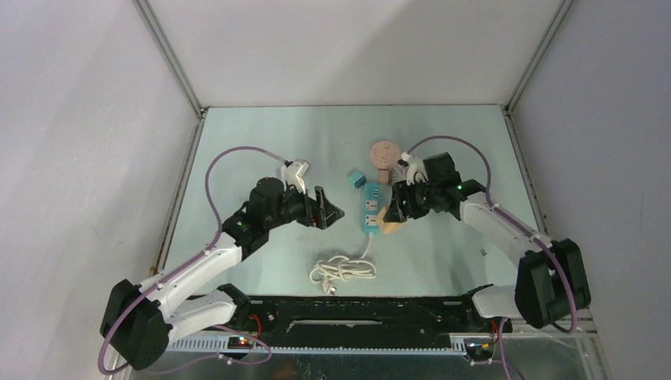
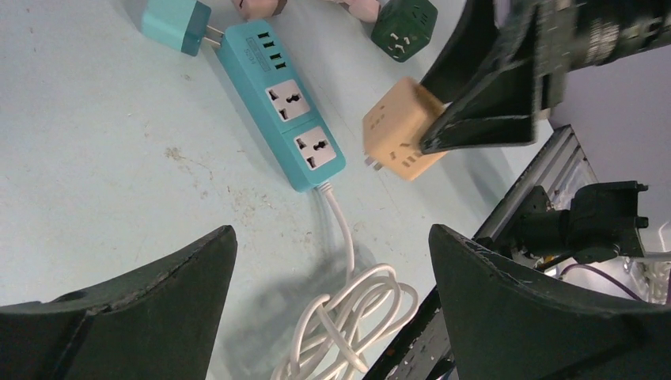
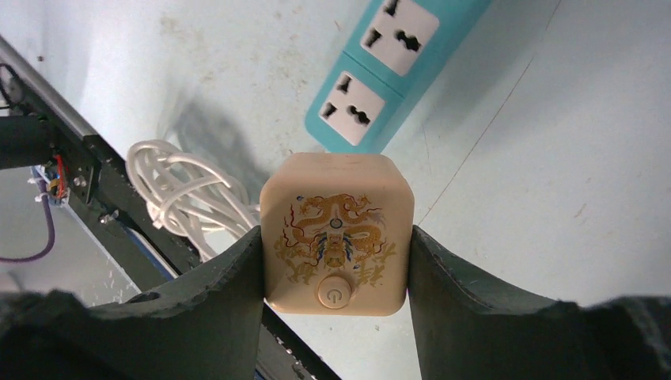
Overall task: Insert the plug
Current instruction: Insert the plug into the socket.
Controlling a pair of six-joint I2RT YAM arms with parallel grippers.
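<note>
A teal power strip (image 1: 369, 215) lies mid-table with two white sockets; it also shows in the left wrist view (image 2: 281, 103) and the right wrist view (image 3: 392, 67). My right gripper (image 1: 393, 212) is shut on a beige cube plug (image 3: 336, 233) with a dragon print and a power button, held well above the table beside the strip's near end. The cube (image 2: 403, 131) shows its prongs toward the table. My left gripper (image 1: 331, 212) is open and empty, left of the strip, above the coiled white cord (image 2: 348, 317).
A teal adapter (image 1: 357, 180) lies at the strip's far end. A pink round object (image 1: 386, 152) lies behind it, and a dark green cube (image 2: 404, 28) lies to the right of the strip. The white cord coil (image 1: 342, 271) lies near the black front rail (image 1: 356, 313).
</note>
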